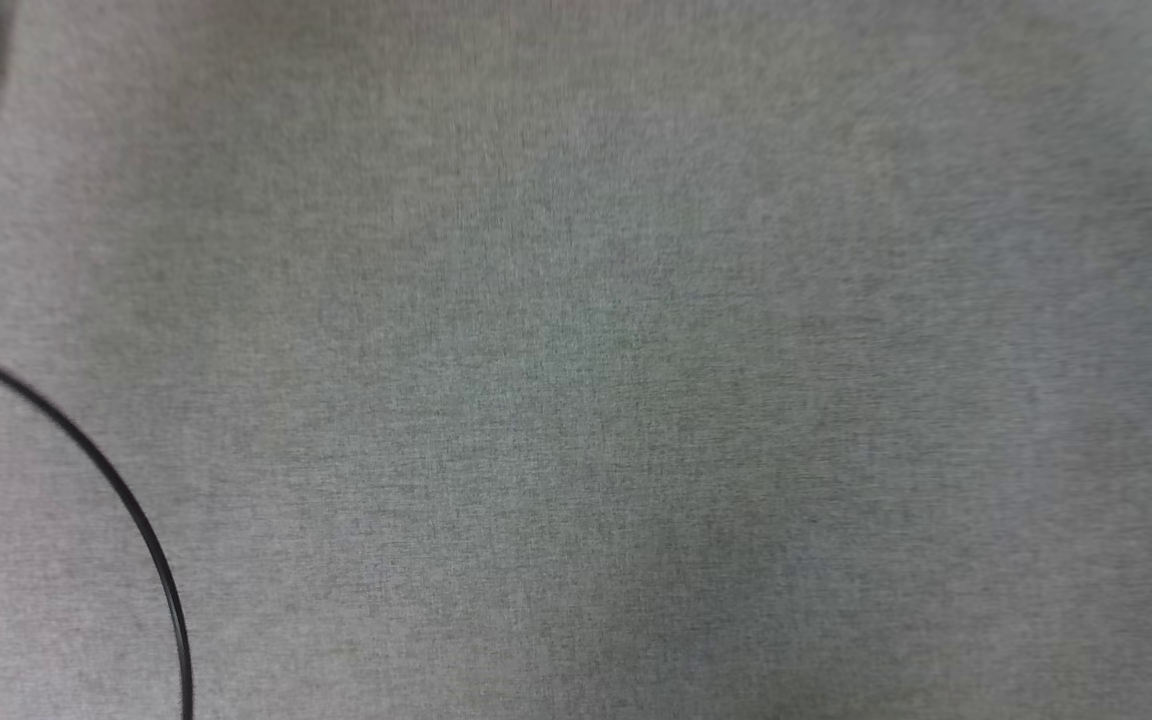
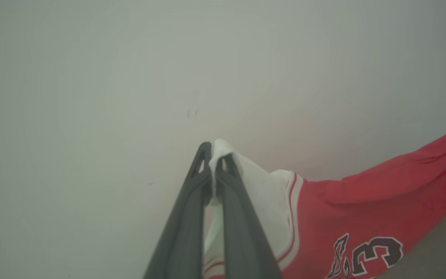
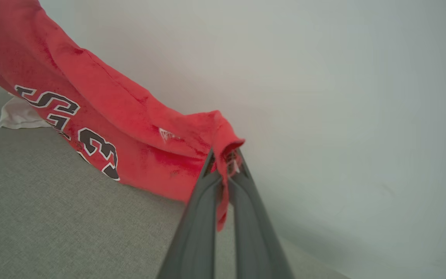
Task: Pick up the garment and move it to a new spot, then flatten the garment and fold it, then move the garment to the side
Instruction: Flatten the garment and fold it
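Seemingly, garment (image 2: 362,201) spans left gripper (image 2: 215,155) to right gripper (image 3: 226,157).

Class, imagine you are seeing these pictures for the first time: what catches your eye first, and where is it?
The bright red shirt with black numbers stands out, stretched across both wrist views above grey cloth. The left gripper pinches its white sleeve and the right gripper a red edge, each at its view's bottom centre. In the head view, a thin black line curves across the lower left.

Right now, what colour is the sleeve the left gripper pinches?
White sleeve of the red fabric T-shirt; best in left wrist view.
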